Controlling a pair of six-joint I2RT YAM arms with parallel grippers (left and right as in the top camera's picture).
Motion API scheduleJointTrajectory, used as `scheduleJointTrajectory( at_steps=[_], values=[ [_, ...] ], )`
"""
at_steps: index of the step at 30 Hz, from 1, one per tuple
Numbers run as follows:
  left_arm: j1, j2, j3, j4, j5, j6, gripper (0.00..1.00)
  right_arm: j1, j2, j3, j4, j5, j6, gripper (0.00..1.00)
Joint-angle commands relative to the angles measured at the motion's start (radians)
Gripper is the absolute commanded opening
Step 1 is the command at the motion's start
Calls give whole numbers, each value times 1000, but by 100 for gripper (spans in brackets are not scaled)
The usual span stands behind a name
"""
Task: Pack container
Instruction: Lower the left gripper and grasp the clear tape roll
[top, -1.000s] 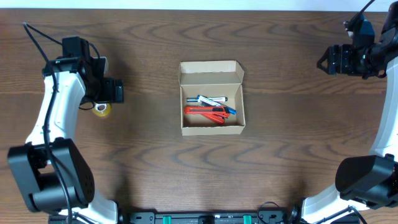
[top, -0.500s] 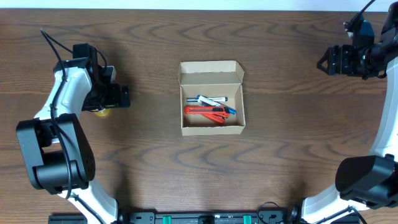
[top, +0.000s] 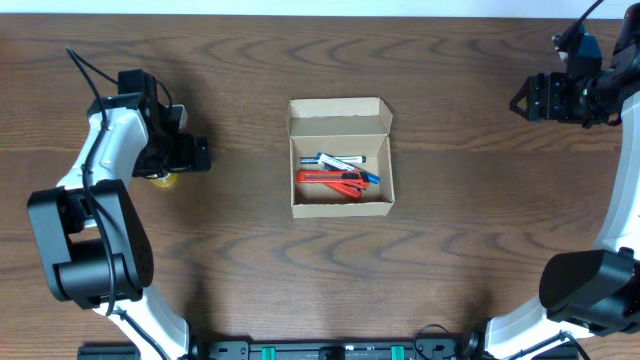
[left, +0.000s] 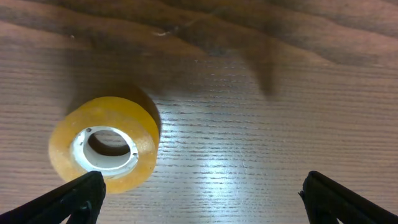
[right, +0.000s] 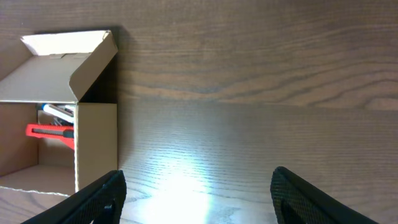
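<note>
Box (top: 341, 208) sits mid-table, lid up, red cutter (top: 328, 180) inside. Your left gripper (left: 202, 198): fingers wide apart, tape roll (left: 104, 144) just by one tip. Your right gripper (right: 198, 196): fingers apart, nothing between.

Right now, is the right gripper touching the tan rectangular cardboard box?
Apart. The overhead view shows bare table between the right gripper and the tan cardboard box.
</note>
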Motion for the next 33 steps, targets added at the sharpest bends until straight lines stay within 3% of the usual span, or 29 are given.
scheduleJointTrajectory(
  at_steps=[1,20,22,25,31,33],
  values=[
    [-2,38,-5,0,8,18,100,10,-11,-3,-4,-8,-11,74],
    [-2,104,-5,27,10,26,100,10,-11,-3,-4,-8,-12,74],
    [-2,105,-5,28,10,26,94,10,-11,-3,-4,-8,-12,74],
    [-2,105,-5,28,11,25,71,10,-11,-3,-5,-8,-11,74],
    [-2,105,-5,17,11,16,60,10,-11,-3,-7,-8,-12,73],
    [-2,105,-5,16,19,8,43,10,-11,-3,-8,-8,-12,73]
  ],
)
